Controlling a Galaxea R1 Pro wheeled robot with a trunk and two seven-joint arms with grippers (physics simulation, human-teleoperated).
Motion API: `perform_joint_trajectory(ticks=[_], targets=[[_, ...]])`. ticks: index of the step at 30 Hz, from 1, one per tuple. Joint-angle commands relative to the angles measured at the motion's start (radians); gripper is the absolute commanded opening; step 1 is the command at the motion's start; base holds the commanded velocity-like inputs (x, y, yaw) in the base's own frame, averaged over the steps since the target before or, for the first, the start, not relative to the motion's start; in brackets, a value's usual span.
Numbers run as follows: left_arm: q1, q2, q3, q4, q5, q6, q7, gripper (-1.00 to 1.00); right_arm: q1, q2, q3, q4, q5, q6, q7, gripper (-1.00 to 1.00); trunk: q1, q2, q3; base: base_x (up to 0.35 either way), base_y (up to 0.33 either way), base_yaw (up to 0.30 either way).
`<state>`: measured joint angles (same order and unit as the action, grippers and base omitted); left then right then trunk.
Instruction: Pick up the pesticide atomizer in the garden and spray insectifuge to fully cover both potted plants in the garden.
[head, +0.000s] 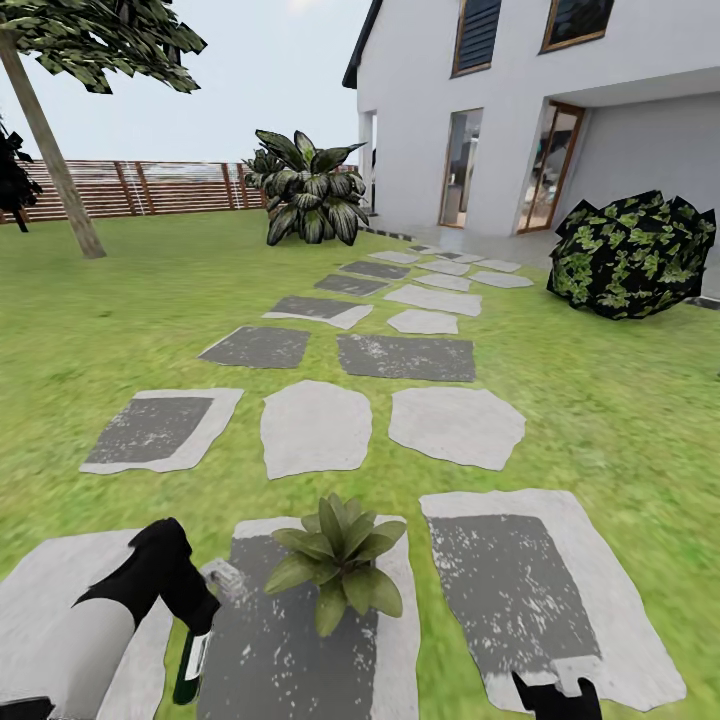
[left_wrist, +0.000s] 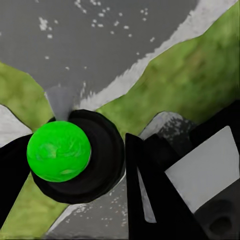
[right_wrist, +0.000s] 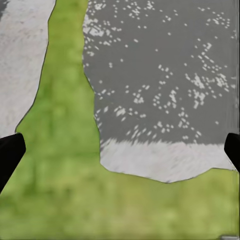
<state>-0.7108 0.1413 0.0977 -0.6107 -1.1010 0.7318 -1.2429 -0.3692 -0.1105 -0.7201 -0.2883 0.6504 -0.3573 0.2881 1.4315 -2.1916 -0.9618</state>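
My left gripper (head: 193, 612) is shut on the pesticide atomizer (head: 188, 662), a slim dark-green bottle with a pale label that hangs below the hand at the lower left. Its whitish trigger head (head: 222, 579) pokes out toward the plant. In the left wrist view the atomizer (left_wrist: 59, 150) shows as a bright green round end in a dark ring between black fingers (left_wrist: 150, 200). One potted plant (head: 340, 565), a rosette of pointed green leaves, stands on a stepping stone just right of the atomizer; its pot is hidden by leaves. My right gripper (head: 555, 695) (right_wrist: 120, 152) is open over grass and stone.
Flat grey stepping stones (head: 405, 357) lead across the lawn to a white house (head: 520, 110). A round dark bush (head: 632, 255) sits at the right, a large broad-leaved plant (head: 305, 190) at the back, a tree trunk (head: 55, 160) and slatted brown fence (head: 150, 188) at the left.
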Motion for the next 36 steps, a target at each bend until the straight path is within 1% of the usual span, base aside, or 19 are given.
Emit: perform_joint_trajectory(ticks=[1, 2, 3, 4, 5, 7, 10, 11, 13, 20, 26, 29, 35, 36], targets=[[-0.003, -0.001, 0.006, -0.005, -0.028, 0.009, -0.014, -1.0, -0.001, 0.001, -0.008, 0.0, 0.005, -0.003, -0.02, 1.0, 0.0, 0.0, -0.001, 0.0, 0.0, 0.0], [-0.005, -0.001, 0.006, -0.006, -0.038, 0.009, -0.02, -1.0, -0.001, 0.003, -0.008, 0.0, 0.005, -0.003, -0.049, 1.0, 0.0, 0.0, -0.001, 0.0, 0.0, 0.0], [-0.007, -0.002, 0.006, -0.008, -0.046, 0.009, -0.031, -1.0, -0.001, 0.005, -0.008, 0.001, 0.005, -0.003, -0.096, 1.0, 0.0, 0.0, -0.001, 0.0, 0.0, 0.0], [-0.007, -0.003, 0.006, -0.009, -0.05, 0.009, -0.04, -1.0, -0.001, 0.007, -0.008, 0.002, 0.005, -0.003, -0.122, 1.0, 0.0, 0.0, -0.001, 0.0, 0.0, 0.0], [-0.008, -0.005, 0.006, -0.009, -0.055, 0.009, -0.052, -1.0, -0.001, 0.008, -0.007, 0.008, 0.005, -0.003, -0.145, 1.0, 0.0, 0.0, -0.001, 0.048, 0.027, 0.0], [-0.008, -0.008, 0.005, -0.009, -0.064, 0.009, -0.062, -1.0, 0.0, 0.009, -0.007, 0.035, 0.005, -0.002, -0.163, 1.0, 0.0, 0.0, -0.001, 0.203, 0.076, 0.0], [-0.003, -0.007, 0.005, -0.009, -0.082, 0.009, -0.065, -1.0, 0.0, 0.009, -0.007, 0.045, 0.005, -0.002, -0.167, 1.0, 0.0, 0.0, -0.001, 0.292, 0.099, 0.0], [0.0, -0.008, 0.005, -0.009, -0.094, 0.009, -0.065, -1.0, -0.001, 0.009, -0.007, 0.046, 0.005, -0.002, -0.168, 1.0, 0.0, 0.0, -0.001, 0.268, 0.098, 0.0], [0.002, -0.008, 0.005, -0.007, -0.102, 0.008, -0.066, -1.0, -0.001, 0.009, -0.007, 0.047, 0.005, -0.002, -0.168, 1.0, 0.0, 0.0, -0.001, 0.169, 0.041, 0.0], [0.007, -0.011, 0.008, 0.005, -0.101, 0.006, -0.058, -1.0, -0.001, 0.011, -0.005, 0.048, 0.006, -0.002, -0.17, 1.0, 0.0, 0.0, -0.001, 0.025, 0.006, 0.0], [0.024, -0.011, 0.01, 0.03, -0.101, 0.005, -0.054, -1.0, -0.001, 0.01, -0.006, 0.048, 0.006, -0.003, -0.169, 1.0, 0.0, 0.0, -0.001, 0.0, 0.0, 0.0], [0.025, -0.012, 0.01, 0.027, -0.101, 0.005, -0.054, -1.0, -0.001, 0.01, -0.006, 0.048, 0.007, -0.003, -0.168, 1.0, 0.0, 0.0, -0.001, 0.0, 0.0, 0.0], [0.017, -0.038, 0.006, 0.017, -0.102, 0.0, -0.049, -1.0, 0.0, 0.009, -0.005, 0.048, 0.012, -0.003, -0.167, 1.0, 0.0, 0.0, -0.001, 0.0, 0.0, 0.0], [0.019, -0.04, 0.007, 0.02, -0.103, -0.001, -0.039, -1.0, 0.0, 0.009, -0.005, 0.048, 0.012, -0.003, -0.167, 1.0, 0.0, 0.0, -0.001, 0.0, 0.0, 0.0]])
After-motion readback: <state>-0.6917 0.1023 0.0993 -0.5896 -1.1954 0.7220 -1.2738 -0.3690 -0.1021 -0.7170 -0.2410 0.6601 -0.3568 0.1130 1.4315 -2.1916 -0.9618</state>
